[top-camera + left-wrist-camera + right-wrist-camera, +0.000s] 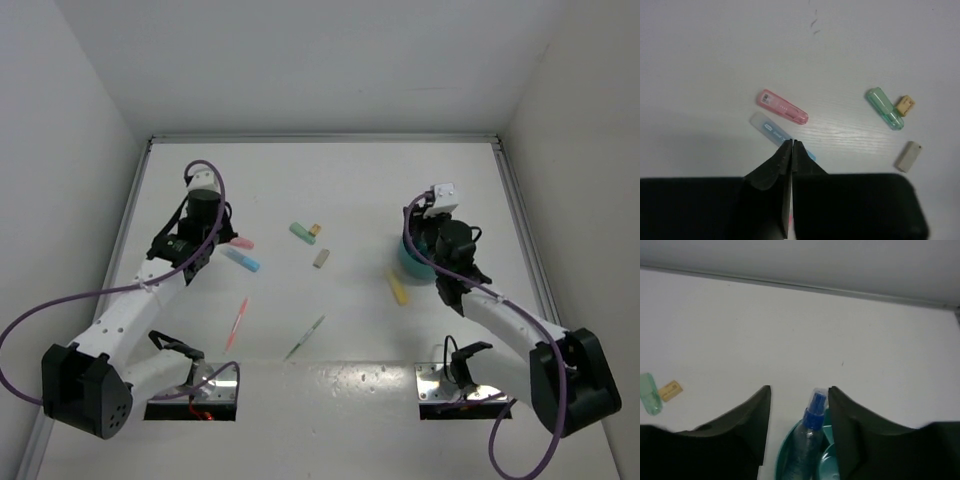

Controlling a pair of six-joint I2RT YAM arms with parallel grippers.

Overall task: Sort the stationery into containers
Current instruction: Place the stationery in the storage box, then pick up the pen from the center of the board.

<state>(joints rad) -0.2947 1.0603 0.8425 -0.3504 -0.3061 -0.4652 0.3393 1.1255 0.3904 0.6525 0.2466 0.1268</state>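
My left gripper [792,142] has its jaws pressed together, the tips well above a light blue marker [769,129] lying on the table. A pink marker [782,107] lies just beyond it. In the top view the left gripper [218,247] sits beside both markers. My right gripper [799,390] is open above the teal cup [782,460]. A clear bottle with a blue top stands in the cup between the fingers. A green marker [302,233], yellow eraser [315,229], grey eraser [321,258], yellow marker [398,289], thin pink pen [237,320] and thin green pen [305,338] lie loose.
White walls close the table at the back and both sides. The teal cup [405,262] stands at the right under the right arm. Purple cables loop from both arms near the front edge.
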